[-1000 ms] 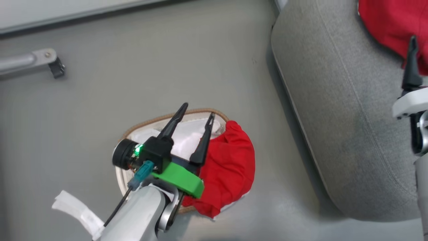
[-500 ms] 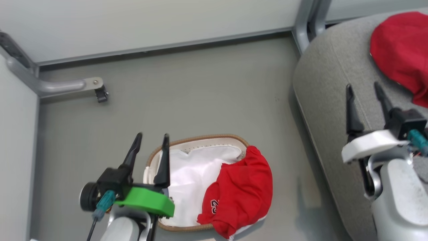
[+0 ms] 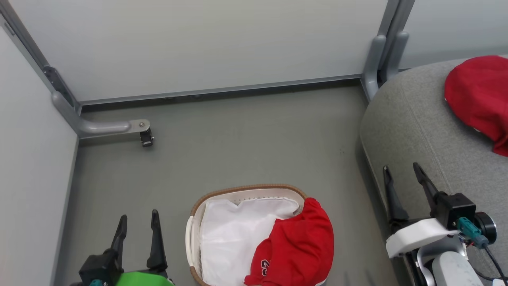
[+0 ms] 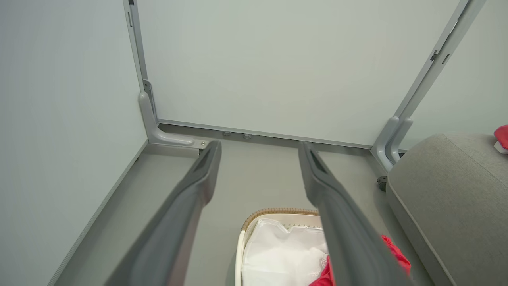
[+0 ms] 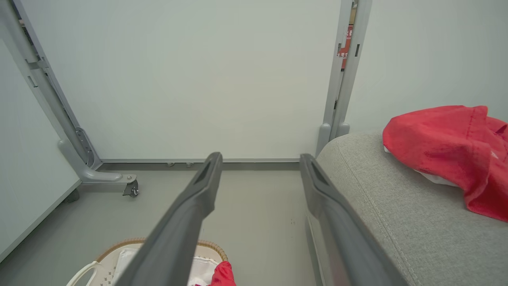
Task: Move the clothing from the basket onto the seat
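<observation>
basket (image 3: 246, 188): on the grey floor (image 3: 238, 139), between the two grippers, white liner (image 3: 234, 234) showing at its left
red garment (image 3: 297, 246): heaped in the basket's right end, spilling over the rim
second red garment (image 3: 476, 91): lying on the seat (image 3: 416, 139), far right
left gripper (image 3: 139, 215): spread, empty, just left of the basket
right gripper (image 3: 400, 167): spread, empty, at the seat's near edge
around: caster foot (image 3: 145, 137) by the left panel, grey post (image 3: 381, 51) beside the seat

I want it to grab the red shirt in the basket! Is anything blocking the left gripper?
Nothing visible blocks it. The red clothing lies uncovered, draped over the basket's right rim. The open left gripper is left of the basket; its left rim and white liner lie between.
</observation>
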{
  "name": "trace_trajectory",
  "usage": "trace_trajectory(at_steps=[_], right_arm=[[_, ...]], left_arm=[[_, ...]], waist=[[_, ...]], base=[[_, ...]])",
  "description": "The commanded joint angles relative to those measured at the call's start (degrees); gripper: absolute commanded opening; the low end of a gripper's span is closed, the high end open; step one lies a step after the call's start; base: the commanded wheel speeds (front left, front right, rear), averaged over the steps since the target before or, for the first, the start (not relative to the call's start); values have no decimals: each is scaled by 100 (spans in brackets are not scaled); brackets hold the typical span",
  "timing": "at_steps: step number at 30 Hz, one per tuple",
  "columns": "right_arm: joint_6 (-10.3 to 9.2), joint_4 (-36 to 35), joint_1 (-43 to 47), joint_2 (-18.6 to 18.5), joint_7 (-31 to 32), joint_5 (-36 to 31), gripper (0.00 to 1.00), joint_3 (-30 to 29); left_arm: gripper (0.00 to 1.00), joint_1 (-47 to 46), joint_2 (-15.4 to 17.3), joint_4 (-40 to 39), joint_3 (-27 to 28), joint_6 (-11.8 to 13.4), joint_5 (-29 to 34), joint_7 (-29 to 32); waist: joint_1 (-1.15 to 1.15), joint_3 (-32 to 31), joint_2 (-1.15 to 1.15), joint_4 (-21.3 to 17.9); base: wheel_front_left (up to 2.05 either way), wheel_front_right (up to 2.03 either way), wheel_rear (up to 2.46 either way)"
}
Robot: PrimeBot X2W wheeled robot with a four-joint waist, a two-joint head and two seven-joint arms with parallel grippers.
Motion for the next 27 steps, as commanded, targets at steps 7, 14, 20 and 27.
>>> trace_trajectory(at_steps=[7, 14, 20, 27], right_arm=[[-8, -104, 357, -23, -12, 47, 100, 216], [-8, -11, 442, -22, -12, 167, 100, 312], [-8, 24, 456, -21, -13, 205, 100, 332], [-8, 40, 487, -21, -12, 241, 100, 350]], left_arm=[[100, 283, -102, 8, 201, -168, 217, -5], [100, 297, -139, 80, 176, -248, 324, -5], [100, 338, -152, 107, 166, -268, 367, -5], [100, 354, -156, 105, 151, -280, 369, -5]], waist=[[0, -107, 0, -52], [0, -176, 0, -81], [0, -228, 0, -77], [0, -245, 0, -61]], base=[[0, 0, 0], [0, 0, 0], [0, 0, 0], [0, 0, 0]])
